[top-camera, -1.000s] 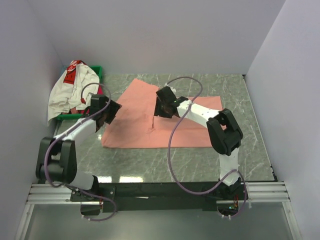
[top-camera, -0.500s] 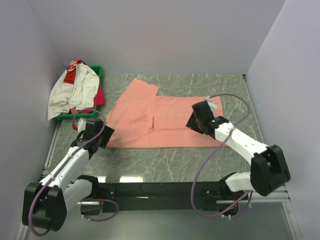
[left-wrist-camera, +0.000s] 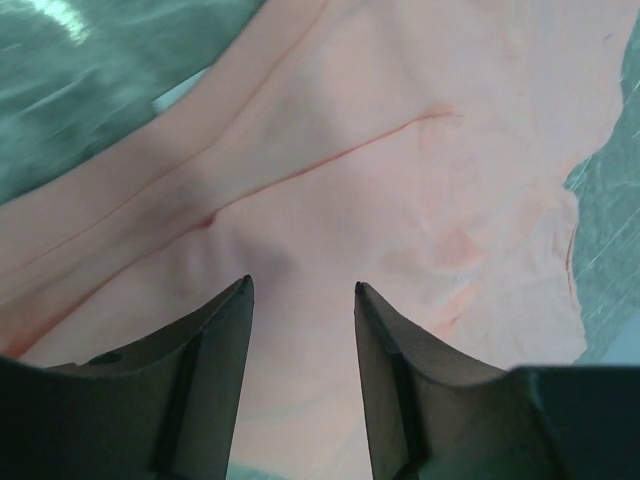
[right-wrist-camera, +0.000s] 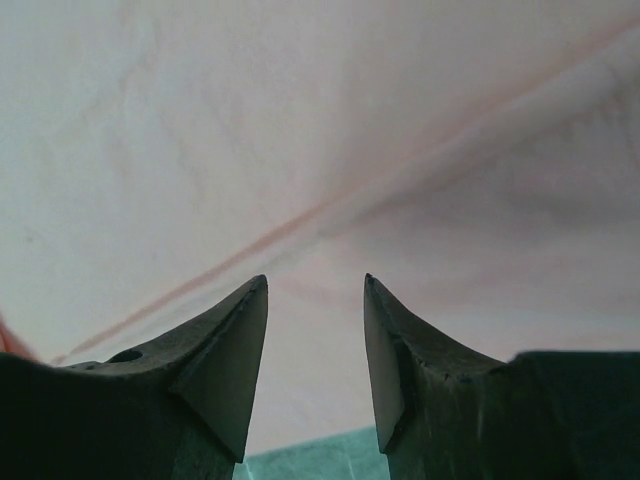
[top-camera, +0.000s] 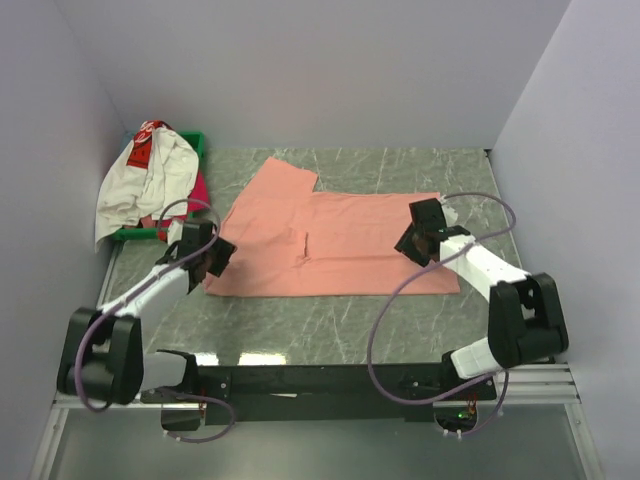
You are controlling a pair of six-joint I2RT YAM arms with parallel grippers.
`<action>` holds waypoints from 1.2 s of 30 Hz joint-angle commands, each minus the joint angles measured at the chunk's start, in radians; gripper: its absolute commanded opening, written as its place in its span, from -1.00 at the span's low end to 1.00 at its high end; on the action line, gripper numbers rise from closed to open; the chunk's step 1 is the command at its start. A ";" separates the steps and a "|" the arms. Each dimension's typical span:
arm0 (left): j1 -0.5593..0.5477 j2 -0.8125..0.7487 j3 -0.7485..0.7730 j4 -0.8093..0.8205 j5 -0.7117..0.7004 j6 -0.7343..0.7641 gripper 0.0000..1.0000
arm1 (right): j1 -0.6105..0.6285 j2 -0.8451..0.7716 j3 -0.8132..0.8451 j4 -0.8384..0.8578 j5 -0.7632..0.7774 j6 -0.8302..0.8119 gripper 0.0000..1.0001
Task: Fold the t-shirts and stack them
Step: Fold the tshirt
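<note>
The salmon-pink t-shirt [top-camera: 320, 240] lies spread flat on the table's middle, one sleeve pointing to the back left. My left gripper [top-camera: 214, 257] is open just above its near left corner; the left wrist view shows the cloth [left-wrist-camera: 380, 160] between and beyond the fingers. My right gripper [top-camera: 416, 240] is open over the shirt's right edge, with cloth [right-wrist-camera: 300, 130] filling the right wrist view. The white t-shirt with a red patch [top-camera: 145, 175] is heaped on the green tray, and the magenta-pink t-shirt [top-camera: 198, 190] peeks out beneath it.
The green tray [top-camera: 192, 140] stands at the back left against the wall. Grey walls close in the left, back and right sides. The green marbled table [top-camera: 330, 320] shows in front of the shirt. Cables loop from both arms.
Both arms pulled back toward me and then reached out to the shirt's left and right ends. The shirt lies spread flat as before.
</note>
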 commanded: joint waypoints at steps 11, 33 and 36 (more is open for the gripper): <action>-0.017 0.307 0.108 0.058 0.024 -0.010 0.00 | -0.045 0.219 0.098 0.060 -0.002 0.026 0.01; -0.016 -0.055 -0.102 -0.170 0.013 -0.009 0.06 | -0.080 -0.146 -0.158 -0.102 -0.074 0.058 0.03; -0.016 -0.043 -0.001 -0.175 -0.004 0.048 0.08 | -0.080 -0.160 -0.091 -0.113 -0.066 0.026 0.03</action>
